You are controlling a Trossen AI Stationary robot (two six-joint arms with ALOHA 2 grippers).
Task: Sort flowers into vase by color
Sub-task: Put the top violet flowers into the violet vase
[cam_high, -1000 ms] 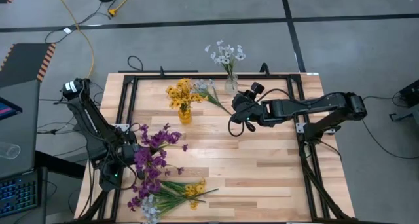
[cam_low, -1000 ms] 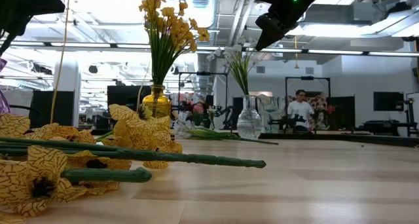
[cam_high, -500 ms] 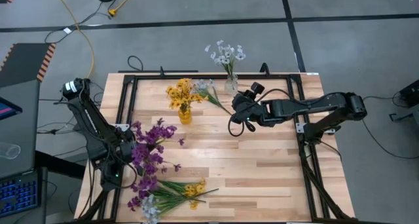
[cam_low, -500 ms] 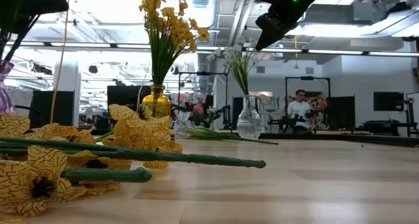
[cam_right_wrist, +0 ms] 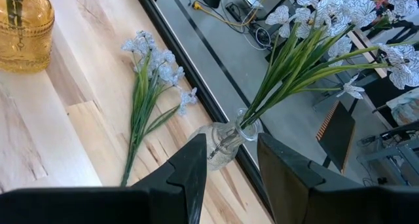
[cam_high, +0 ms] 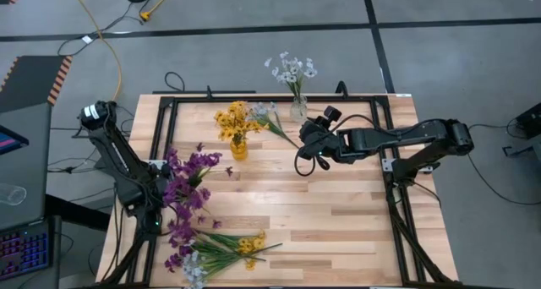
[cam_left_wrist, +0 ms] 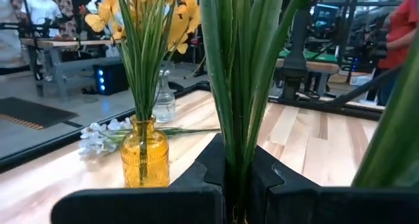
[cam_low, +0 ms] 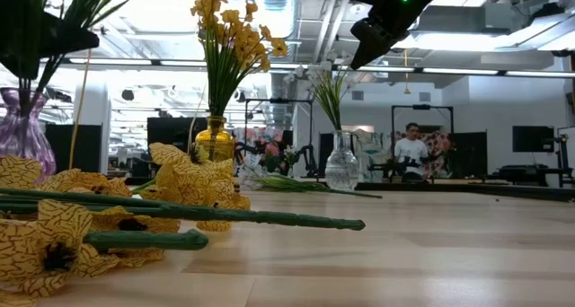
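Left arm: reaches from its base at the table's 9 o'clock edge toward 7 o'clock, forearm angled down. Left gripper (cam_high: 158,215): fingers (cam_left_wrist: 262,178) pressed together, pinching the green stems of the purple flowers (cam_high: 188,175), whose blossoms fan toward the table centre. In the low view a purple vase (cam_low: 24,138) hangs under those stems.

Right arm: stretches level from the 3 o'clock edge toward centre. Right gripper (cam_high: 303,150): raised above the table, fingers (cam_right_wrist: 190,168) spread, nothing between them.

Yellow flowers (cam_high: 234,117): upright in an amber vase (cam_high: 239,147) at about 11 o'clock.

White flowers (cam_high: 290,68): upright in a clear vase (cam_high: 297,110) at 12 o'clock, on the far edge.

Pale-blue spray (cam_high: 270,117): lying flat between the two far vases.

Loose pile (cam_high: 218,248): yellow, purple and pale sprays lying at 7 o'clock, near the table's (cam_high: 338,230) front edge.
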